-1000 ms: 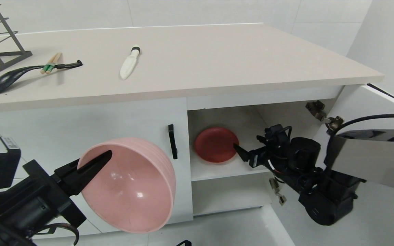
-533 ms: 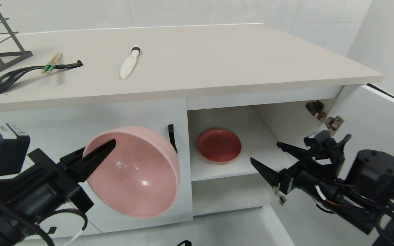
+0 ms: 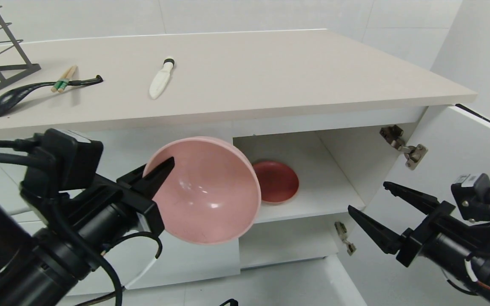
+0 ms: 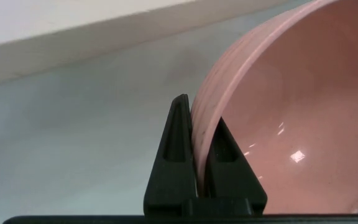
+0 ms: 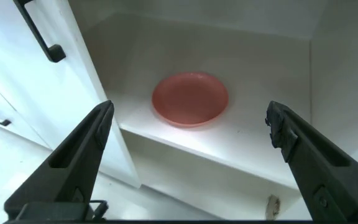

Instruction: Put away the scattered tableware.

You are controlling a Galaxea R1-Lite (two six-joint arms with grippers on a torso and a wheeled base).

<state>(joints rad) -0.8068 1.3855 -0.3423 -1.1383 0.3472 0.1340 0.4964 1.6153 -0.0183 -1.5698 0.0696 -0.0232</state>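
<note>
**Pink bowl at the cupboard mouth, shelving step in hand.**

Your left hand (image 3: 164, 166) is clamped on the rim of the pink bowl (image 3: 211, 191), holding it tilted just in front of the cupboard opening. Your right hand (image 3: 367, 196) hangs spread wide and empty near the open door (image 3: 462, 140). Behind the bowl, the red plate (image 3: 277, 180) lies on the shelf (image 3: 313, 199). Next, I'd say, ease the bowl inside, level it, and set it down by the plate. Farther up on the table (image 3: 270, 72), the black spoon (image 3: 15, 95), chopsticks (image 3: 63, 78) and white knife (image 3: 160, 80) wait.

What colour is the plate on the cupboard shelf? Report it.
The plate is red, and it shows best in the right wrist view.
</note>
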